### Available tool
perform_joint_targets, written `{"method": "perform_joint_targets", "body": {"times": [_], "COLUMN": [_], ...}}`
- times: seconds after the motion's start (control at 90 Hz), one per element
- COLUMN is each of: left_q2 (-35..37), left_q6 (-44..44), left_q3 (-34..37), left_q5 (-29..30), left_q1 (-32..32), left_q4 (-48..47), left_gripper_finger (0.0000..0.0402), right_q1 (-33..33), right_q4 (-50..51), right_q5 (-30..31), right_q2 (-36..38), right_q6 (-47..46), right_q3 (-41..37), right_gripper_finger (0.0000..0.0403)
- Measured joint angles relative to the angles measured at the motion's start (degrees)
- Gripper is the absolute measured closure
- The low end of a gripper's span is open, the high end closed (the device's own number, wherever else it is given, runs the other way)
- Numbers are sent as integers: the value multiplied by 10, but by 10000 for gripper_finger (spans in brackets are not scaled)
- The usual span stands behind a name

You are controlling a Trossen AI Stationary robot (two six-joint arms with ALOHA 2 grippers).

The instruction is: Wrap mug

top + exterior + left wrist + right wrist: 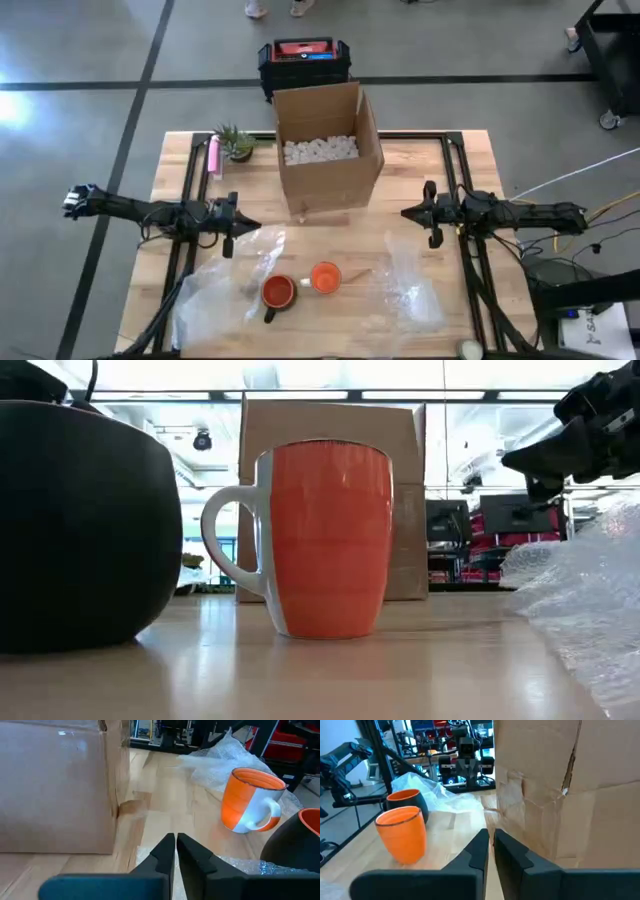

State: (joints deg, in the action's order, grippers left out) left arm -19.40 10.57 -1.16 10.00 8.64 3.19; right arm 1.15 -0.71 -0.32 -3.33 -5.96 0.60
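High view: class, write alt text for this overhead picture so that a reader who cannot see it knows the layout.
Two mugs, one dark and one orange, stand side by side near the table's front edge, between two sheets of bubble wrap. Behind them stands an open cardboard box holding white packing peanuts. The left gripper and right gripper hang shut at either side.

We see an orange-and-white mug (pixel 326 277), a black mug (pixel 278 292) with orange inside, a brown cardboard box (pixel 328 150), and a pale wood table (pixel 415 180).

This looks like a robot lab or workshop. The floor (pixel 80 40) is bare gray, and a wooden table (pixel 420 165) stands on it. Screens (pixel 450 520) and red racks (pixel 287 742) fill the room behind.
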Motion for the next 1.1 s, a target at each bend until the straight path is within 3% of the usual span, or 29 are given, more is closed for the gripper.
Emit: {"method": "perform_joint_targets", "body": {"times": [0.578,0.844,1.0,1.1], "left_q2": [0,-1,-4,-4], "left_q6": [-15,-8,-12,-27], "left_q3": [0,0,-1,-1], "left_q5": [8,32,128,134], "left_q1": [-1,-1,-2,-1], "left_q4": [30,201,274,283], "left_gripper_finger": [395,395,395,397], "right_q1": [0,0,0,0], "right_q4": [-3,-13,-17,-36], "right_q5": [5,5,5,4], "right_q2": [0,0,0,0], "right_q6": [0,-47,-66,-68], "right_q3": [0,0,0,0], "right_gripper_finger": [389,389,389,389]}}
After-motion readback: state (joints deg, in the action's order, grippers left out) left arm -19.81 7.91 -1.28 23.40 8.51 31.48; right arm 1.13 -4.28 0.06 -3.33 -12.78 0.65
